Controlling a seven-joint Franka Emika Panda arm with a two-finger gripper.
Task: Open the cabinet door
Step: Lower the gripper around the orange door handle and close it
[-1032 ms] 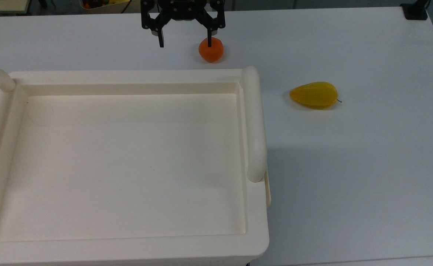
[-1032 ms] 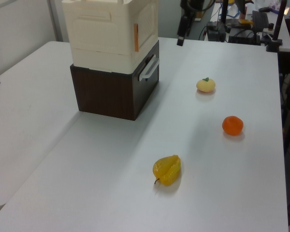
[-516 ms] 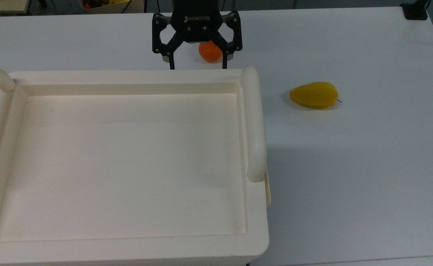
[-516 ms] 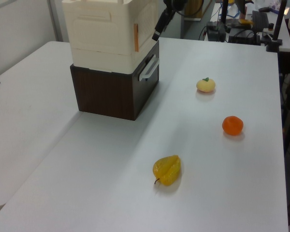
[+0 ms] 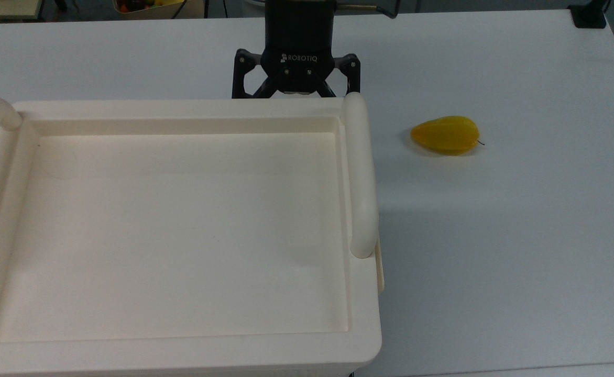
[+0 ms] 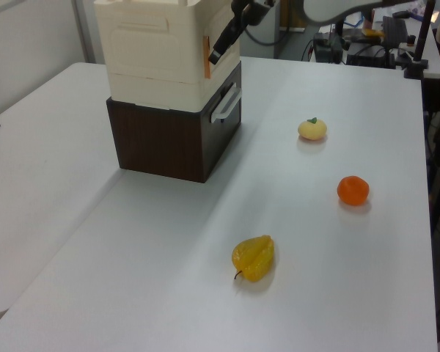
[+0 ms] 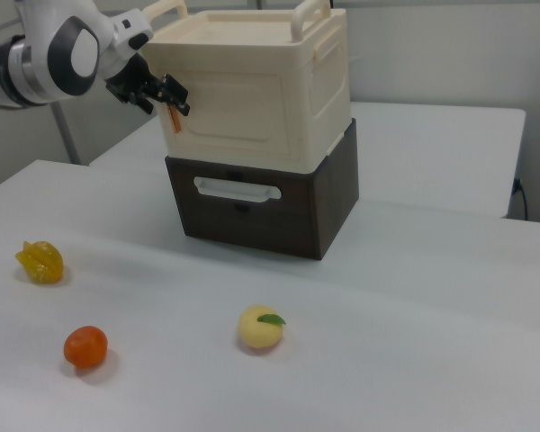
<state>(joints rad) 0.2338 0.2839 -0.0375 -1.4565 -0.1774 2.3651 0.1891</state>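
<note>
The cream cabinet (image 7: 252, 99) stands on a dark brown base. Its door (image 7: 238, 112) is the flat front panel in the right view and lies flush with the cabinet, shut. A small orange-brown handle (image 7: 174, 118) sits at the door's left edge in the right view, and on the near corner (image 6: 206, 57) in the left view. My gripper (image 7: 167, 95) is open and reaches this handle edge from the right view's left. In the left view the gripper (image 6: 220, 50) slants down against the door's face. In the top view the gripper (image 5: 295, 93) is at the cabinet's far edge, fingertips hidden below the rim.
The dark base (image 7: 252, 211) holds a drawer with a white bar handle (image 7: 237, 189). On the white table (image 6: 337, 279) lie a yellow starfruit (image 6: 254, 257), an orange (image 6: 353, 190) and a pale yellow fruit (image 6: 312, 129). Tubular handles (image 5: 359, 173) flank the cabinet's recessed top.
My gripper has moved in from beyond the cabinet to the door's handle edge, still open. In the top view it now covers the orange.
</note>
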